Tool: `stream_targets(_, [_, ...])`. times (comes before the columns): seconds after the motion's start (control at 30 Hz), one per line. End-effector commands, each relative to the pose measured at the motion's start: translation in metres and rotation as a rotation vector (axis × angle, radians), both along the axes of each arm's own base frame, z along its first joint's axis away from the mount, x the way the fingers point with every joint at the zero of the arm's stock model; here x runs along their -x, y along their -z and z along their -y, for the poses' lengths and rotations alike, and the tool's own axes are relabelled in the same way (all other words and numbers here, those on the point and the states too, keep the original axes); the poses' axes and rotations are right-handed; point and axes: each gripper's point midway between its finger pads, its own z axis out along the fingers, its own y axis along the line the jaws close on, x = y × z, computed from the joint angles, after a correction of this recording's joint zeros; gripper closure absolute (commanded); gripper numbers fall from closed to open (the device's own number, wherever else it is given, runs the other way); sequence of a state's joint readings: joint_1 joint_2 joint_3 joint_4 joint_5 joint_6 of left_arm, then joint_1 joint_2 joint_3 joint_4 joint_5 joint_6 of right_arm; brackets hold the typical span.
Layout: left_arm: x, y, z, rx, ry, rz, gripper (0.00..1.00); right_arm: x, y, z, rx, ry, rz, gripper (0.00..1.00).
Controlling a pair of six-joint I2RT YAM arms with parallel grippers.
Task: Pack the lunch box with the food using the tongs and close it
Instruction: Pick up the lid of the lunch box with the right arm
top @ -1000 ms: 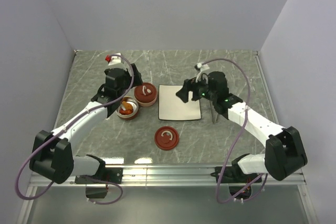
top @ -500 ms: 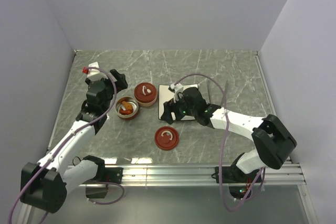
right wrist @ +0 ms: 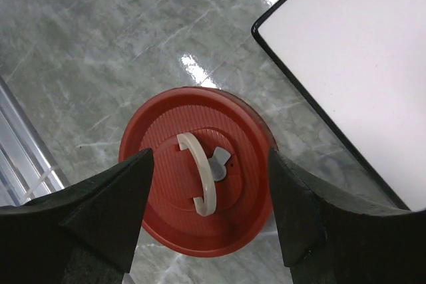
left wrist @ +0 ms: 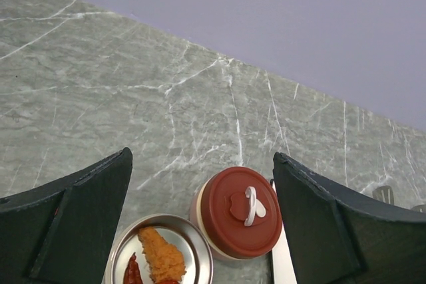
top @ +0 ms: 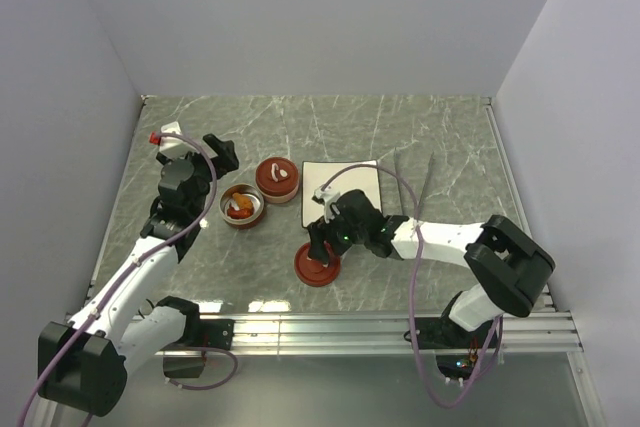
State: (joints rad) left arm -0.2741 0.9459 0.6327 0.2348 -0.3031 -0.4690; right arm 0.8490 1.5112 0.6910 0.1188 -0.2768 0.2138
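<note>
The left gripper [top: 213, 150], at far left, hangs above the table [top: 450, 127] with its jaws spread wide and nothing between them. Just to its right and nearer to us sits the open lunch box [top: 243, 205], a round steel tin. It holds the food [left wrist: 162, 257]: we make out a crumbed orange chunk and a dark red strip beside it, with more cut off by the bottom edge of the left wrist view.

Just beside the tin, on its far right, stands a second round container [top: 277, 177], capped with a red-brown lid that carries a white curved handle.

Nearer the robot, the loose lid [top: 318, 265] lies flat on the table. It is round, red-brown and ribbed, with its white handle facing up. The right gripper [top: 322, 245] is down over this lid, jaws apart, with one finger at each side of the handle. We cannot tell whether they touch it.

The white, black-edged plate [top: 350, 179] lies beyond, partly under the right arm. Farther right, the tongs [top: 429, 172] rest on the table, their thin silver-grey arms spreading toward the far wall, well apart from both grippers.
</note>
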Motion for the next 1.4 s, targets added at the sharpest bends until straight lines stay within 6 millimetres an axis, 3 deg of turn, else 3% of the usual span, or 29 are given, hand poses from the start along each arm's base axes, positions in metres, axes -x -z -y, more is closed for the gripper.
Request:
stream_targets(0.0, [0.003, -0.012, -0.001, 0.028, 0.007, 0.046, 0.07, 0.002, -0.013, -0.005, -0.043, 0.006, 0.033, 0.24])
stream_targets(0.33, [0.002, -0.011, 0.000, 0.032, 0.020, 0.041, 0.07, 0.022, -0.008, -0.004, -0.026, -0.009, 0.012, 0.31])
stream_targets(0.6, [0.002, -0.009, -0.003, 0.037, 0.015, 0.036, 0.07, 0.026, -0.006, -0.005, 0.001, -0.015, 0.015, 0.57])
stream_targets(0.9, [0.002, -0.008, -0.008, 0.059, 0.009, 0.036, 0.06, 0.034, -0.011, -0.009, 0.013, -0.032, 0.029, 0.61])
stream_targets(1.03, [0.003, -0.007, -0.012, 0.066, -0.005, 0.032, 0.06, 0.037, -0.015, -0.011, 0.008, -0.041, 0.036, 0.67])
stream_targets(1.1, [0.003, -0.007, -0.015, 0.070, -0.013, 0.032, 0.06, 0.037, -0.014, -0.011, 0.016, -0.041, 0.038, 0.83])
stream_targets(1.13, [0.003, -0.007, -0.019, 0.072, -0.021, 0.033, 0.06, 0.036, -0.014, -0.013, 0.019, -0.040, 0.038, 0.96])
stream_targets(1.3, [0.001, -0.004, -0.035, 0.074, -0.053, 0.029, 0.06, 0.031, -0.017, -0.018, 0.036, -0.045, 0.055, 1.00])
stream_targets(1.37, [0.000, -0.005, -0.039, 0.065, -0.056, 0.032, 0.06, 0.022, -0.028, -0.022, 0.042, -0.036, 0.091, 1.00])
